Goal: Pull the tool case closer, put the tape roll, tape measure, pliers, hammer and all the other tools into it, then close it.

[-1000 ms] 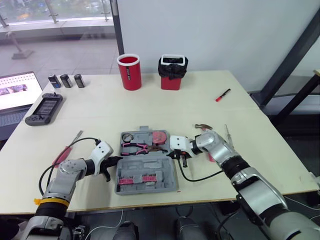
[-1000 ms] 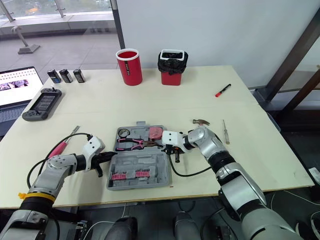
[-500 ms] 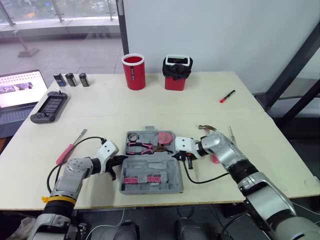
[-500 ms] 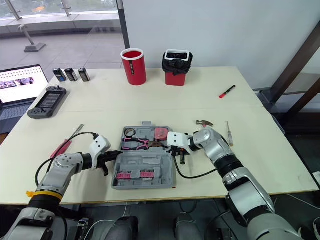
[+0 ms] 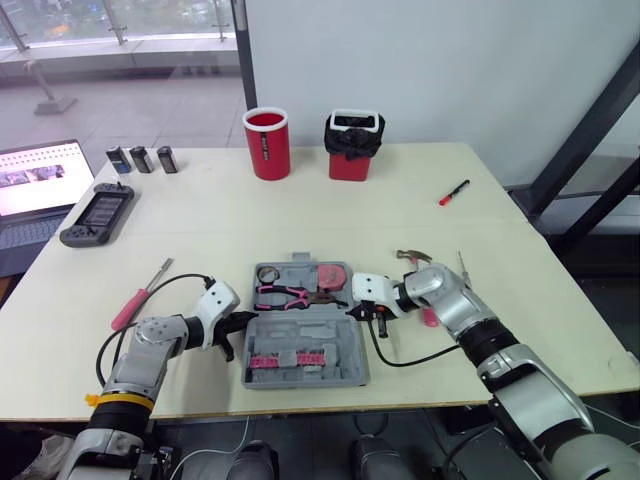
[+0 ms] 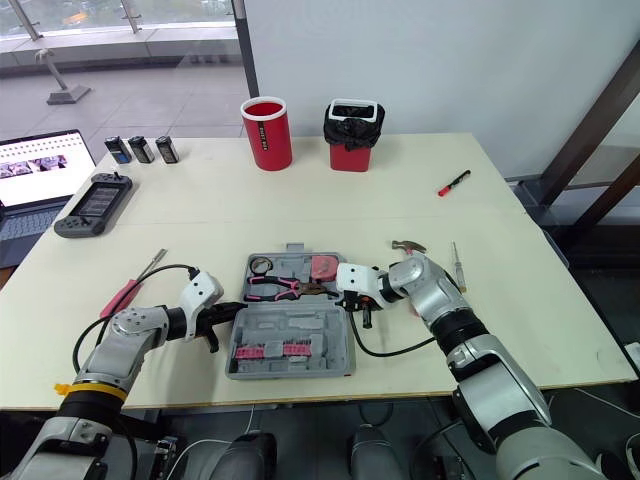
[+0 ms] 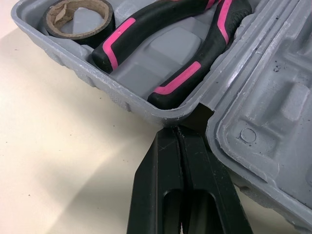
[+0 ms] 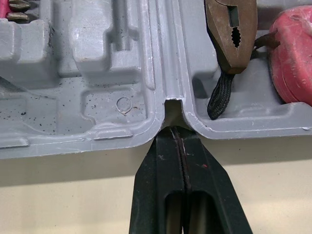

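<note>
Case [image 5: 312, 331]: lies open and flat at the lower centre of the eye views, near the front edge of the table [image 5: 330, 215], between the two grippers.
Upper half: holds the tape roll [image 7: 103, 23] at its left end, the pliers [image 5: 285, 294] across the middle and the tape measure [image 8: 291, 58] at its right end.
Lower half: carries two pink bit strips [image 5: 290, 359].
Left gripper [image 7: 180, 129]: the fingers are pressed flat together with nothing between them. The tips touch the left edge of the case at the hinge notch.
Right gripper [image 8: 176, 129]: the fingers are pressed flat together and hold nothing. The tips touch the right edge of the case at the hinge notch.
Hammer [image 5: 411, 257]: lies on the table just right of the case. The head shows above the right forearm, and the arm partly hides the handle.
Slim screwdriver [image 5: 462, 268]: lies on the table just right of the hammer.
Pink screwdriver [image 5: 140, 297]: lies on the table left of the case, above the left arm.
Marker [image 5: 453, 192]: lies at the right of the frame, well apart from the case.
Red cup [image 5: 267, 143], red bin [image 5: 352, 147]: stand upright at the upper centre.
Batteries [image 5: 142, 159], controller [image 5: 98, 215], laptop [image 5: 30, 190]: sit at the upper left.
</note>
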You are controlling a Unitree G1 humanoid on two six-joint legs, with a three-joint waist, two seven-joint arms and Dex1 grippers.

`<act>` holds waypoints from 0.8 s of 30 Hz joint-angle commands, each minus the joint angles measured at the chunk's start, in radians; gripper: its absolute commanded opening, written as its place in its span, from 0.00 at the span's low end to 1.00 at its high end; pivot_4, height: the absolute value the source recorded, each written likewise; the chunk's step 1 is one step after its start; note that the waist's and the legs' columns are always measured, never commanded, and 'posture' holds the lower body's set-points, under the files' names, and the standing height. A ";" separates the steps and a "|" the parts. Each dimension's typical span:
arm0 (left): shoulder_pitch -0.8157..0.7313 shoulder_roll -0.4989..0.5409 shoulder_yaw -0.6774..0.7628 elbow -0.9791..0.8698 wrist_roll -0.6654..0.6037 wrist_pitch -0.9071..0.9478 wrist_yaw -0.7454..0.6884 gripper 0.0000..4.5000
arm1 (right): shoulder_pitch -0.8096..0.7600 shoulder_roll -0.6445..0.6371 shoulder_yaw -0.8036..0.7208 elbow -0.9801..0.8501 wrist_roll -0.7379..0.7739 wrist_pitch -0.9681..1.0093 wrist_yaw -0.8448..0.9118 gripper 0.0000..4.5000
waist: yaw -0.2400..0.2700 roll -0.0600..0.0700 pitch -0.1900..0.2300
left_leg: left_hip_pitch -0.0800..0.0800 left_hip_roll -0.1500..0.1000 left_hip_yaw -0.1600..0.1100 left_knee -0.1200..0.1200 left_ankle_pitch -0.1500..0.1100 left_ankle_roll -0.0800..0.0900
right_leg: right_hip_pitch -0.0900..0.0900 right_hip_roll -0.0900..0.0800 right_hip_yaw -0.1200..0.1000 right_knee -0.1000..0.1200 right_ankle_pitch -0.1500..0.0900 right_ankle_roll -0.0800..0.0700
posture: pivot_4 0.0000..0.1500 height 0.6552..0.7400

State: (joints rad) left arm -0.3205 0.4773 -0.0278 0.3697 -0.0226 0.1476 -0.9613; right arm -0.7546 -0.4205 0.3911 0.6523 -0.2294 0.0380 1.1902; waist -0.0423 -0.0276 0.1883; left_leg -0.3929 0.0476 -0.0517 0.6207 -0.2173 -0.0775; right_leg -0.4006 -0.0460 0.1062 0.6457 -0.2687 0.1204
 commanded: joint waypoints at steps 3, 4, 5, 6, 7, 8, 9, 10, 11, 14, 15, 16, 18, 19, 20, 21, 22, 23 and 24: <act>0.011 0.009 -0.032 -0.014 -0.018 -0.008 -0.022 0.00 | 0.002 -0.003 -0.019 -0.002 0.029 0.000 0.004 0.00 | -0.002 0.000 0.000 | 0.000 0.000 0.000 0.000 0.000 0.000 | 0.000 0.000 0.000 0.000 0.000 0.000 | 1.00 1.00; 0.025 0.018 -0.026 -0.031 -0.026 -0.002 -0.026 0.00 | -0.001 -0.015 -0.026 0.006 0.029 -0.006 0.000 0.00 | -0.002 0.000 0.000 | 0.000 0.000 0.000 0.000 0.000 0.000 | -0.001 0.000 0.000 0.000 0.000 0.000 | 1.00 1.00; 0.040 0.026 -0.021 -0.048 -0.033 0.005 -0.026 0.00 | -0.002 -0.024 -0.033 0.010 0.031 -0.009 -0.003 0.00 | -0.003 0.000 0.000 | 0.000 0.000 0.000 -0.001 0.000 0.000 | -0.001 0.000 0.000 0.000 0.000 0.000 | 1.00 1.00; 0.067 0.033 -0.013 -0.082 -0.042 0.018 -0.021 0.00 | -0.007 -0.044 -0.057 0.016 0.046 0.011 0.000 0.00 | -0.005 0.000 0.000 | 0.000 0.000 0.000 -0.001 0.000 0.000 | -0.001 0.000 0.000 0.000 0.000 0.000 | 1.00 1.00; 0.099 0.041 -0.004 -0.121 -0.048 0.031 -0.012 0.00 | -0.009 -0.059 -0.073 0.019 0.058 0.026 0.003 0.00 | -0.004 0.001 0.001 | -0.001 0.000 0.000 -0.003 0.000 0.000 | -0.002 0.000 0.000 -0.001 0.000 0.000 | 1.00 1.00; 0.130 0.045 0.010 -0.159 -0.055 0.043 0.006 0.00 | -0.010 -0.074 -0.087 0.016 0.071 0.038 0.007 0.00 | -0.004 0.001 0.001 | -0.001 0.000 0.000 -0.005 0.000 0.000 | -0.003 0.000 0.000 -0.002 0.000 0.000 | 1.00 1.00; 0.156 0.048 0.025 -0.191 -0.063 0.055 0.024 0.00 | -0.008 -0.087 -0.099 0.010 0.084 0.044 0.011 0.00 | -0.004 0.001 0.001 | -0.002 0.000 0.000 -0.006 0.000 0.000 | -0.003 0.000 0.000 -0.003 0.000 0.000 | 1.00 1.00; 0.184 0.052 0.046 -0.225 -0.075 0.065 0.042 0.00 | -0.002 -0.098 -0.121 -0.008 0.112 0.060 0.021 0.00 | -0.003 0.002 0.001 | -0.003 0.000 0.000 -0.007 0.000 0.000 | -0.005 0.000 0.000 -0.003 -0.001 0.001 | 1.00 1.00; 0.220 0.054 0.096 -0.277 -0.108 0.068 0.063 0.00 | 0.018 -0.114 -0.166 -0.062 0.173 0.081 0.051 0.00 | -0.004 0.002 0.001 | -0.004 0.000 0.000 -0.008 0.000 0.000 | -0.005 0.000 0.000 -0.004 -0.001 0.001 | 1.00 1.00; 0.327 0.073 0.235 -0.428 -0.216 0.107 0.085 0.00 | 0.077 -0.147 -0.294 -0.233 0.345 0.209 0.102 0.00 | -0.011 0.002 0.002 | -0.010 0.001 -0.001 -0.009 -0.001 0.002 | -0.012 0.001 -0.001 -0.003 0.001 0.004 | 1.00 1.00; 0.357 0.082 0.264 -0.462 -0.238 0.120 0.089 0.00 | 0.096 -0.154 -0.321 -0.278 0.379 0.246 0.102 0.00 | -0.013 0.002 0.002 | -0.011 0.002 -0.002 -0.009 -0.002 0.003 | -0.014 0.001 -0.002 -0.002 0.001 0.005 | 1.00 1.00; 0.409 0.096 0.318 -0.485 -0.257 0.109 0.089 0.06 | 0.134 -0.179 -0.352 -0.329 0.414 0.286 0.108 0.00 | -0.014 0.002 0.003 | -0.014 0.002 -0.003 -0.009 -0.002 0.003 | -0.017 0.001 -0.003 0.000 0.001 0.005 | 1.00 1.00; 0.482 0.112 0.388 -0.512 -0.282 0.094 0.094 0.19 | 0.194 -0.217 -0.385 -0.393 0.448 0.327 0.110 0.09 | -0.015 0.002 0.003 | -0.016 0.002 -0.004 -0.009 -0.002 0.003 | -0.020 0.001 -0.004 0.001 0.001 0.004 | 1.00 1.00; 0.532 0.111 0.467 -0.516 -0.307 0.080 0.106 0.29 | 0.239 -0.241 -0.424 -0.399 0.458 0.315 0.090 0.12 | -0.015 0.003 0.003 | -0.016 0.002 -0.004 -0.009 -0.002 0.003 | -0.019 0.001 -0.004 0.001 0.000 0.004 | 1.00 1.00; 0.573 0.106 0.536 -0.515 -0.334 0.070 0.117 0.40 | 0.277 -0.258 -0.462 -0.396 0.468 0.297 0.069 0.19 | -0.015 0.002 0.003 | -0.016 0.002 -0.003 -0.009 -0.002 0.003 | -0.019 0.001 -0.004 0.000 -0.001 0.001 | 1.00 1.00; 0.610 0.099 0.598 -0.508 -0.360 0.057 0.123 0.51 | 0.310 -0.270 -0.501 -0.387 0.482 0.279 0.049 0.30 | -0.015 0.001 0.003 | -0.016 0.002 -0.003 -0.008 -0.002 0.003 | -0.019 0.001 -0.004 -0.002 -0.002 -0.001 | 1.00 1.00; 0.634 0.094 0.634 -0.504 -0.378 0.049 0.128 0.62 | 0.332 -0.277 -0.524 -0.385 0.493 0.269 0.035 0.41 | -0.016 0.000 0.003 | -0.016 0.002 -0.003 -0.008 -0.002 0.003 | -0.019 0.000 -0.004 -0.003 -0.003 -0.002 | 1.00 1.00; 0.669 0.079 0.679 -0.483 -0.397 0.029 0.133 0.75 | 0.368 -0.290 -0.553 -0.369 0.492 0.225 0.018 0.52 | -0.016 0.001 0.004 | -0.016 0.002 -0.001 -0.008 -0.002 0.003 | -0.018 -0.001 -0.004 -0.005 -0.003 -0.003 | 1.00 1.00; 0.700 0.064 0.718 -0.459 -0.415 0.006 0.131 0.84 | 0.393 -0.292 -0.591 -0.348 0.500 0.191 -0.007 0.63 | -0.016 0.001 0.004 | -0.016 0.001 0.000 -0.007 -0.002 0.003 | -0.018 -0.001 -0.003 -0.007 -0.003 -0.003 | 1.00 1.00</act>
State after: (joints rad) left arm 0.3617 0.5591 0.6251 -0.0963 -0.3894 0.2019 -0.8336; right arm -0.3670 -0.7019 -0.1316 0.3083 0.2376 0.2913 1.2159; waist -0.0587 -0.0263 0.1924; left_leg -0.4092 0.0489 -0.0508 0.6143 -0.2191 -0.0750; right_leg -0.4187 -0.0474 0.1037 0.6386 -0.2708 0.1165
